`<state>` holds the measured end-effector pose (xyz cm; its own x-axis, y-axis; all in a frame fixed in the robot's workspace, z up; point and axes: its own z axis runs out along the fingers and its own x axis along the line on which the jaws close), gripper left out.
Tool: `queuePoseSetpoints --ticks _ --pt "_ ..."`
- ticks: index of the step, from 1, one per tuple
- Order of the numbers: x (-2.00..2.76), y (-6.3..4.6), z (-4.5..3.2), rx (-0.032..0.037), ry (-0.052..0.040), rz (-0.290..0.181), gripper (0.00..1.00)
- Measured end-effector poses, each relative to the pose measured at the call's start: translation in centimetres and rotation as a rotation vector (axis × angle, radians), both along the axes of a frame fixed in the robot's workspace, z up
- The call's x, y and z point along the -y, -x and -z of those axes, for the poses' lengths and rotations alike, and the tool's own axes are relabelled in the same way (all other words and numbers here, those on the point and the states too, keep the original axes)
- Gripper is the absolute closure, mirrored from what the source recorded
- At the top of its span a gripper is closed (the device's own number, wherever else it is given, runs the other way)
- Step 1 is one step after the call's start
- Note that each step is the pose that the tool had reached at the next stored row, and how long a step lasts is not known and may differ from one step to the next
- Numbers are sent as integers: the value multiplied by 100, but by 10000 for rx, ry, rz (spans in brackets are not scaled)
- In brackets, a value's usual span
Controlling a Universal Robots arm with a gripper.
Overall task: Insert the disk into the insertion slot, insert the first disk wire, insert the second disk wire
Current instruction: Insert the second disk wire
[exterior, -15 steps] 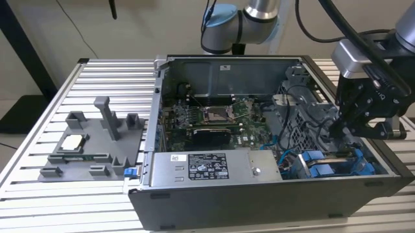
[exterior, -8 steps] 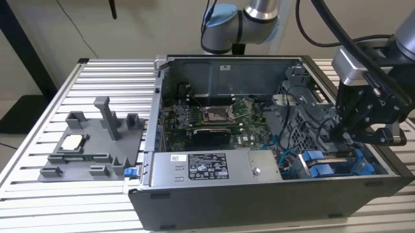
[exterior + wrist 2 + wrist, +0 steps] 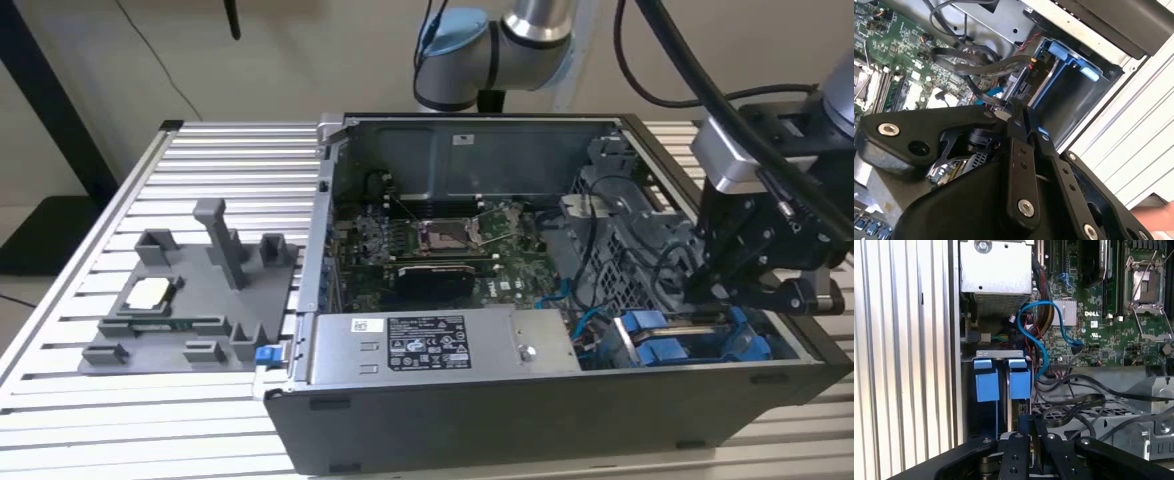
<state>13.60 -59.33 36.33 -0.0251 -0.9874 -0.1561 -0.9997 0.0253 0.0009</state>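
Exterior view: I see the whole open PC case (image 3: 441,400) on a slatted table (image 3: 214,160), w/ the grey parts tray (image 3: 187,300) well apart from the tool, off toward the exterior view's left, and the labelled power-supply box (image 3: 441,343) betw. tray and tool. The gripper (image 3: 727,290) hangs over the case corner at the exterior view's right, directly above the insertion slot (image 3: 694,340) w/ its blue fittings.

Both wrist views look down past the fingers (image 3: 1015,455), detail the exterior cam lacks. First wrist view: two blue tabs (image 3: 986,380) of the bay just beyond the fingertips; a blue cable (image 3: 1041,335) loops over the motherboard (image 3: 1094,330). Second wrist view: black cables (image 3: 979,60) cross just beyond the gripper (image 3: 1016,107); blue-lined bay (image 3: 1064,85) is beside it.

Tool state: fingers nearly together, closed on a thin dark piece; I can't tell what it is. Disk appears seated edge-on in the bay, below the tips; not certain.
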Motion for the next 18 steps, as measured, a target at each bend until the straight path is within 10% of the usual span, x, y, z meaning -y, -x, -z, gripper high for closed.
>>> queuePoseSetpoints --ticks 18 --pt "12 -99 173 3 1 1 84"
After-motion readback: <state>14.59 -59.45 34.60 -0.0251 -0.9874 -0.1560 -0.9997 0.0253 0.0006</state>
